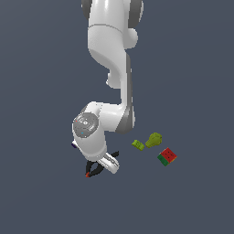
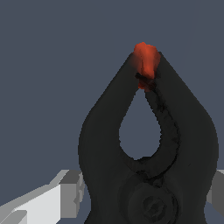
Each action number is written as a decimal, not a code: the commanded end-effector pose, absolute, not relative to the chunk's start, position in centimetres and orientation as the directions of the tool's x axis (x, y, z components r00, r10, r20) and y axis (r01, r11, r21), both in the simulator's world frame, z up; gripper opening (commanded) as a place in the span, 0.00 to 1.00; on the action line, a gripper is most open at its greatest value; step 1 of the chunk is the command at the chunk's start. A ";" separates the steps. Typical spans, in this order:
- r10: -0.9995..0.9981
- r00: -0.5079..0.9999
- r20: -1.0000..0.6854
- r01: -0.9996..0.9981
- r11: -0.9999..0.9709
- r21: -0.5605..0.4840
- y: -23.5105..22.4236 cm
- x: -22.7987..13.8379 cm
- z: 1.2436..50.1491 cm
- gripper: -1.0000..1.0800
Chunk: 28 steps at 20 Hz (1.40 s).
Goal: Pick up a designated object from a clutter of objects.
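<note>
A black spring clamp [image 2: 148, 148] fills most of the wrist view. Its two dark arms curve together to meet at a red-orange tip [image 2: 146, 61], leaving a teardrop-shaped gap between them, and a round pivot shows low on its body. No brand, label or writing can be read on it or on anything else in either picture.

In the exterior view the clamp [image 1: 93, 171] lies on the plain grey-blue counter [image 1: 192, 82], partly hidden under the robot's wrist. Its small red tip near the counter, both black jaw arms with the gap between them, and one black handle [image 1: 114, 154] poking out toward the exterior view's right can be seen.

The end effector [image 1: 103, 165] sits directly over the clamp. In the wrist view, pale grey fingers [image 2: 65, 194] appear on either side of the clamp's body, one on each flank. They bracket it closely, but the pictures do not show whether they press on it, so the width of the opening and any grip cannot be told.

A sliver of a purple block [image 1: 73, 144] peeks out beside the white arm [image 1: 109, 50] on the exterior view's left. To the exterior view's right of the clamp, well apart from it, lie a small lime-green piece [image 1: 138, 145], a larger lime-green piece [image 1: 154, 140] just beside it, and a red-and-green cube [image 1: 167, 156] near both.
</note>
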<state>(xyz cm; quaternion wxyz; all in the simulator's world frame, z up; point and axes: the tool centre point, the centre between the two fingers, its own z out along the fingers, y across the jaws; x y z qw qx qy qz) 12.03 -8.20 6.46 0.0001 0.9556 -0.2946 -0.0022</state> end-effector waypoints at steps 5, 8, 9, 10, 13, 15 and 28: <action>-0.564 0.826 -0.001 -0.564 -0.826 -0.001 -9.5 11.7 12.9 0.00; -0.564 0.826 -0.001 -0.564 -0.826 -0.001 -10.3 11.4 16.5 0.00; -0.564 0.826 -0.001 -0.564 -0.826 -0.001 -10.6 11.3 17.6 0.00; -0.564 0.826 -0.001 -0.564 -0.826 -0.001 -10.8 11.2 18.8 0.00; -0.564 0.826 -0.001 -0.564 -0.826 -0.001 -11.6 11.0 22.4 0.00; -0.564 0.826 -0.001 -0.564 -0.826 -0.001 -12.1 10.9 24.7 0.00; -0.564 0.825 0.000 -0.564 -0.825 0.000 -14.8 10.5 37.3 0.00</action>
